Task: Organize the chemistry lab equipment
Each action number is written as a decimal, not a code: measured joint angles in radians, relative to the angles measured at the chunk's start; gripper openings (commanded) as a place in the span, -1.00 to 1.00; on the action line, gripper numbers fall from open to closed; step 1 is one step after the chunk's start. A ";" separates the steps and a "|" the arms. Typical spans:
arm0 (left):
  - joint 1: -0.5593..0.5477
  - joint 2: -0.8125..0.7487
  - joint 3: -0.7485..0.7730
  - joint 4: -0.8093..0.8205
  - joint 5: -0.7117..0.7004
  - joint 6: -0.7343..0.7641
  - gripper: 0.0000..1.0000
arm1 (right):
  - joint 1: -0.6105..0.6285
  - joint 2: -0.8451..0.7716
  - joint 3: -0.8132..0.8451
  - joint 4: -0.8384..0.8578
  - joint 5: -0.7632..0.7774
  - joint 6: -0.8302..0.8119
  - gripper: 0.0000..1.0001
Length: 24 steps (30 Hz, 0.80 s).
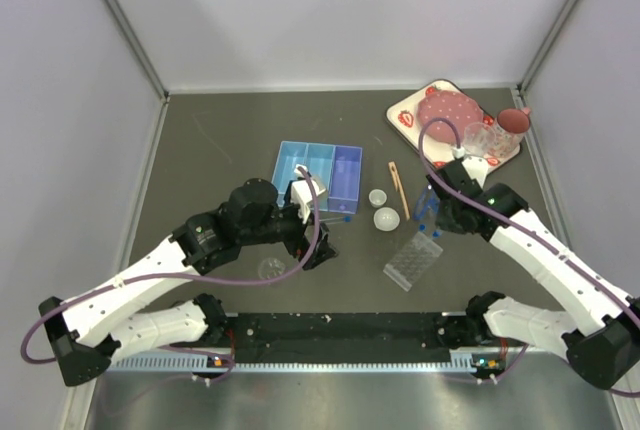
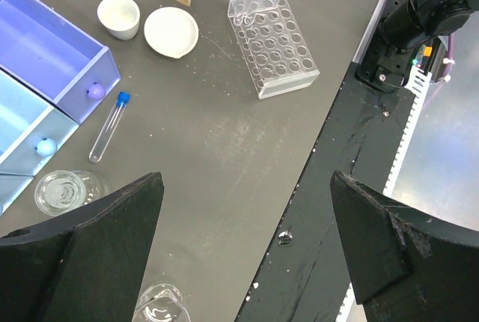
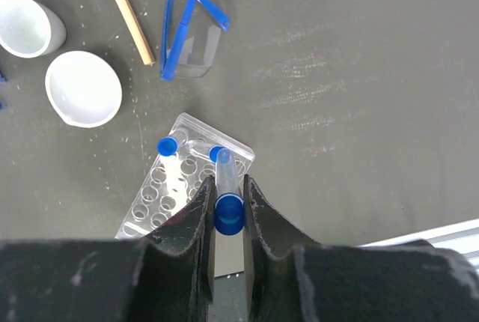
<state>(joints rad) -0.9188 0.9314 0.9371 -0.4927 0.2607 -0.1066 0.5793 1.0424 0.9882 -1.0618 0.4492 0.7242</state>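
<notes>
Two blue-capped tubes are showing at one end of the clear rack (image 2: 281, 45); the right gripper (image 3: 227, 187) is clamping one tube (image 3: 229, 213) by its capped end, its lower end pointing at the rack's corner wells; the second tube (image 3: 166, 146) is standing in a well just beside it; the left gripper (image 2: 245, 180) is hanging spread wide, holding nothing, above the table; a loose tube (image 2: 108, 126) is lying beside the blue tray (image 2: 52, 60), a clear dish (image 2: 61, 191) nearby.
</notes>
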 measured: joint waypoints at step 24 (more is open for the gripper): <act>0.000 -0.011 -0.012 0.003 0.011 0.002 0.97 | 0.000 -0.065 0.016 -0.117 0.059 0.036 -1.00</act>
<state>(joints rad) -0.9188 0.9199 0.9253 -0.4900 0.2722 -0.1051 0.5793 0.9771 1.0042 -1.1786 0.5079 0.7601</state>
